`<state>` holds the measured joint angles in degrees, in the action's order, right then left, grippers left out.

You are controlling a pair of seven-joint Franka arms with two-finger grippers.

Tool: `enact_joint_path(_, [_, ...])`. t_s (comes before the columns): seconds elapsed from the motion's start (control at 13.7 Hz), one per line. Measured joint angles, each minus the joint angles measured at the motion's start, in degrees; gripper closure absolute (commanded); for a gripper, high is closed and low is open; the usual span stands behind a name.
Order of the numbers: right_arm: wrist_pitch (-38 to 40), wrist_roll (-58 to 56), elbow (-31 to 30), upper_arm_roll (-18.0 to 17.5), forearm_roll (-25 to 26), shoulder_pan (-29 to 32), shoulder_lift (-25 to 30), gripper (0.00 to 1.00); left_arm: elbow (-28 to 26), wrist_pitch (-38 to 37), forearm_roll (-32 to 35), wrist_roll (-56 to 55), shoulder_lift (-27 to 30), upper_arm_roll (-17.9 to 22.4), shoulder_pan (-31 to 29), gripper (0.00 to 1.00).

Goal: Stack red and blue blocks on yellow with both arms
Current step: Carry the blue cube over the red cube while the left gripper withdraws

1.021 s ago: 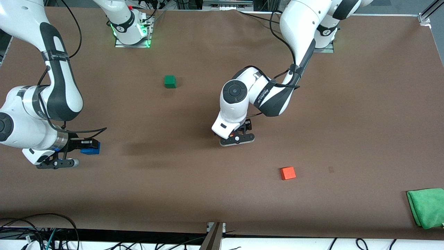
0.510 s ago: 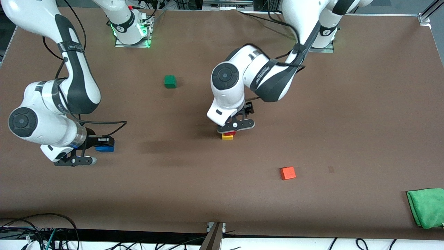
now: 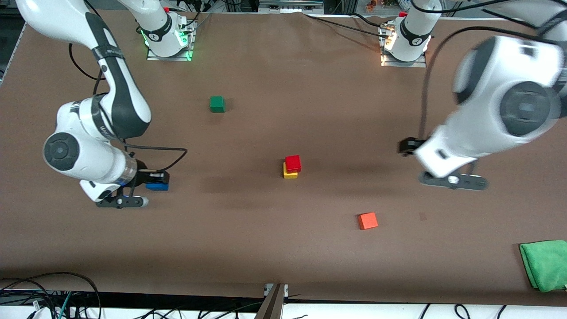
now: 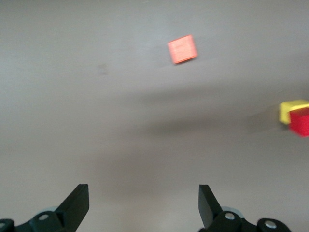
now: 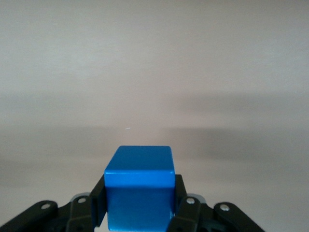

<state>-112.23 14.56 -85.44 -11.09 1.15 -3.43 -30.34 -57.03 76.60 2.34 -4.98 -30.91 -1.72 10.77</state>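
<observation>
The red block [image 3: 293, 163] sits on the yellow block [image 3: 290, 173] near the middle of the desk [image 3: 283, 248], skewed a little so one yellow edge shows beneath it. The right pincer [image 3: 153, 182] is clamped on the blue block [image 5: 139, 191], up in the air over the desk toward the right arm's end. From it the stack lies toward the left arm's end, with bare desk between; judging by that, the coming move is a carry along the desk's length and then a lowering onto red. The left pincer [image 4: 142, 205] hangs with its fingers apart and nothing between them, over the desk toward the left arm's end, well apart from the stack, so it leaves the way free.
</observation>
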Motion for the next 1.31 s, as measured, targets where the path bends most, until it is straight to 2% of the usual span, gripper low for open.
enact_joint_path(0.22, [-0.01,7.36,0.75,-3.09,0.00,-2.43,0.08,0.63,-0.46,-0.33,-0.17,2.60,-0.14,-0.42,-2.49,0.00])
enact_joint_path(0.58, [-0.38,18.80,1.67,-3.29,0.45,-11.67,-0.12,0.64,-0.59,-0.67,-0.16,3.09,-0.10,-0.73,-2.91,0.00])
enact_joint_path(0.87, [-0.86,26.61,4.38,-3.28,3.26,-17.76,-2.36,0.65,-0.47,-5.68,-0.17,8.28,2.35,-0.69,-6.88,0.00])
enact_joint_path(1.31, [-4.18,34.63,7.17,-3.17,4.95,-24.20,-5.72,0.67,-2.17,-6.27,-0.17,16.07,4.19,-0.66,-12.33,0.00])
